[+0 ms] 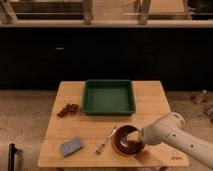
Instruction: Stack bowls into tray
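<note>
A dark maroon bowl sits on the wooden table near its front edge, right of centre. Its rim looks reddish; I cannot make out a separate orange-red bowl. My gripper reaches in from the right on a white arm, and its tip is over the bowl's right inner side. The dark green tray stands empty at the table's back centre, well behind the bowl.
A fork lies just left of the bowl. A blue sponge lies at the front left. A small cluster of dark red pieces sits left of the tray. Dark cabinets stand behind the table.
</note>
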You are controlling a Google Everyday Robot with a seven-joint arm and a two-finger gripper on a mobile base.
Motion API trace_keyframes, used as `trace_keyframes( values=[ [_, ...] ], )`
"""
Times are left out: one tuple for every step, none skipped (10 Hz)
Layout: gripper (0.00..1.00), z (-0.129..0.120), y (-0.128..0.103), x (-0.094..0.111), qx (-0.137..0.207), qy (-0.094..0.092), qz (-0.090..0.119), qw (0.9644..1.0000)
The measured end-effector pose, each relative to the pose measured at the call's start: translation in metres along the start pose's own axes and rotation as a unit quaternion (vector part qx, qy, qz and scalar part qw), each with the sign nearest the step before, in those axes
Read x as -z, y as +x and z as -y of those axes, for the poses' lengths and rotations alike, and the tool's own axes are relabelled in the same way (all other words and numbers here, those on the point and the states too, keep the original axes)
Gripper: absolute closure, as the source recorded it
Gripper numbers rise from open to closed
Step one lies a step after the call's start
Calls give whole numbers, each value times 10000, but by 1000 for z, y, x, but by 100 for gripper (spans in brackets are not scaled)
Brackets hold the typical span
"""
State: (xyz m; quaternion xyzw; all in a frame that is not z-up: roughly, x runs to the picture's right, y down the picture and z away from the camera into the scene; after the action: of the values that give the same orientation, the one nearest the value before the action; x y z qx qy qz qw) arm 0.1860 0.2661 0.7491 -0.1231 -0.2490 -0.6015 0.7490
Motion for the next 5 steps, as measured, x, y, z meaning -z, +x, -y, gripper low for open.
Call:
trace_keyframes(
  values=[
    [20,-1,2,-4,32,31,51,10000],
    [20,-1,3,-7,64,49,98,9999],
    [20,-1,6,-12,137,72,164,9997],
    [20,0,8,-16,198,98,209,9995],
    [20,-2,9,-19,250,123,261,9993]
  ],
)
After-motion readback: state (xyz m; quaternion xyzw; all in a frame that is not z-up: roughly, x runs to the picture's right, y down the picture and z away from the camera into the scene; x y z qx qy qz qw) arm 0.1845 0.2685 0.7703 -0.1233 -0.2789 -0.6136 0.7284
